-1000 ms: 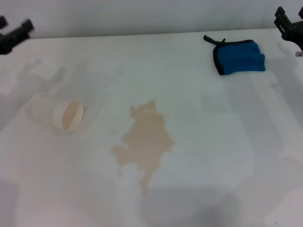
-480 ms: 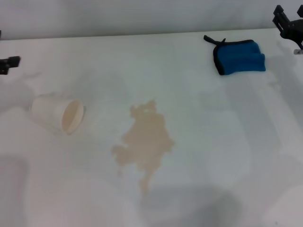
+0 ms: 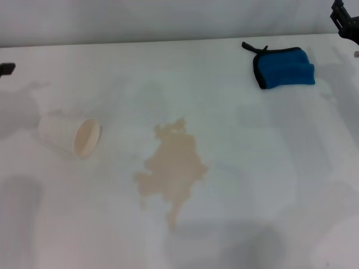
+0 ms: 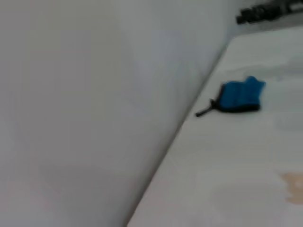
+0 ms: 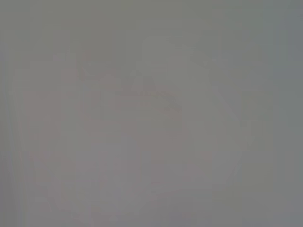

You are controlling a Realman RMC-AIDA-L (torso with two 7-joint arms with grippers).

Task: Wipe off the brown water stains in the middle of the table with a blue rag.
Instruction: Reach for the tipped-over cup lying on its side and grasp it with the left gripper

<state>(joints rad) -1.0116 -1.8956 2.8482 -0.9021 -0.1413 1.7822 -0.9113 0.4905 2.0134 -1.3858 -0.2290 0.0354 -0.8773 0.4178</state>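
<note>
The brown water stains point(image 3: 171, 167) lie as a ragged tan puddle with a thin tail in the middle of the white table point(image 3: 252, 168). The folded blue rag point(image 3: 283, 67), black-edged with a loop tab, rests at the far right of the table, untouched. Only a dark sliver of my left gripper point(image 3: 5, 68) shows at the far left edge. Part of my right gripper point(image 3: 346, 19) shows in the top right corner, beyond the rag. The left wrist view shows the blue rag point(image 4: 239, 96), an edge of the stains point(image 4: 294, 187) and the right gripper point(image 4: 270, 10) far off. The right wrist view shows only plain grey.
A white paper cup point(image 3: 70, 136) lies on its side at the left, its tan-lined mouth facing the stains. A grey wall point(image 3: 168, 19) runs along the table's far edge.
My left gripper has pulled back to the left, almost out of the head view. The right gripper has shifted up and right toward the corner. Rag, cup and stains have not moved.
</note>
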